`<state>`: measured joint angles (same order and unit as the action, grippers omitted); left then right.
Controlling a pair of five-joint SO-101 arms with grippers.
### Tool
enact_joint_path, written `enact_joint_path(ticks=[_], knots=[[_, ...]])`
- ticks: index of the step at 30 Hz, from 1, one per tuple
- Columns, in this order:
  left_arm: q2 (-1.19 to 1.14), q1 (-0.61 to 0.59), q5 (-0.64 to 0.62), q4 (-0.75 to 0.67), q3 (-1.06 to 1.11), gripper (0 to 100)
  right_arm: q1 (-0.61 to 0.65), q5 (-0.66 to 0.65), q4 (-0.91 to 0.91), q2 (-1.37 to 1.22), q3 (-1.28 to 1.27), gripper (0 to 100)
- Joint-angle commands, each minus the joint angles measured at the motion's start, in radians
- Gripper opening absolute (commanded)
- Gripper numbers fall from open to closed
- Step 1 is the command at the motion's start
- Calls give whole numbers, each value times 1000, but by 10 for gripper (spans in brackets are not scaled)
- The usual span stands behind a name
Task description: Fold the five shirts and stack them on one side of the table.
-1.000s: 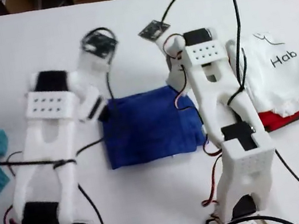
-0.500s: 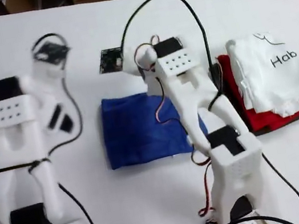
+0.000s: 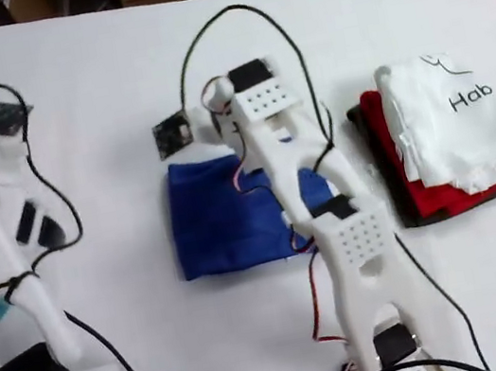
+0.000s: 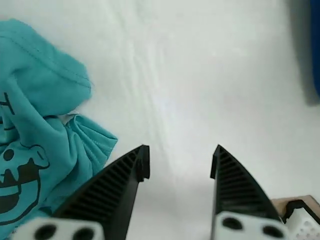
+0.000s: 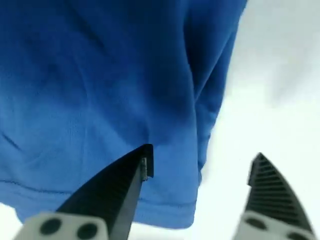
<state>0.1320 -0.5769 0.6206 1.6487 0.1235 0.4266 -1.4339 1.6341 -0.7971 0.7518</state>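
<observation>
white cloth covers the table (image 3: pixel 112 65), and it looks smooth enough that fabric should slide over it rather than catch.

the blue shirt (image 3: pixel 216 220) lies mid-table as a folded rectangle, flat, with the right arm stretched over its edge nearest the stack. it looks light, soft and limp, with no stiffness of its own. lifted by one layer, the fold would likely fall open, so the hold should pinch every layer together at a folded edge or corner. dragging it low across the cloth seems safer than carrying it high.

the stack sits well apart at the table's right side: a white shirt (image 3: pixel 448 121) on a red shirt (image 3: pixel 423 198) on a dark one (image 3: pixel 393 189), edges a little uneven.

the teal shirt (image 4: pixel 35 125) lies crumpled at the left, unfolded, and will need spreading flat first.

the right gripper (image 5: pixel 202 162) hangs with fingers spread wide, one over the blue fabric near its hem, the other over bare cloth, holding nothing.

the left gripper (image 4: pixel 180 155) is likewise parted and empty, over bare table just beside the teal shirt.
</observation>
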Motion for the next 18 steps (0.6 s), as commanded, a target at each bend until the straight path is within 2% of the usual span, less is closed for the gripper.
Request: enact_joint_path(ticks=[1,6,18], knots=[[55,-12,11,-40,64,225,38,-11,15,-38,83,366],[55,-46,12,-109,125,225,84,-23,8,-102,89,367],[57,-81,43,-106,119,223,96,-54,50,-202,80,355]])
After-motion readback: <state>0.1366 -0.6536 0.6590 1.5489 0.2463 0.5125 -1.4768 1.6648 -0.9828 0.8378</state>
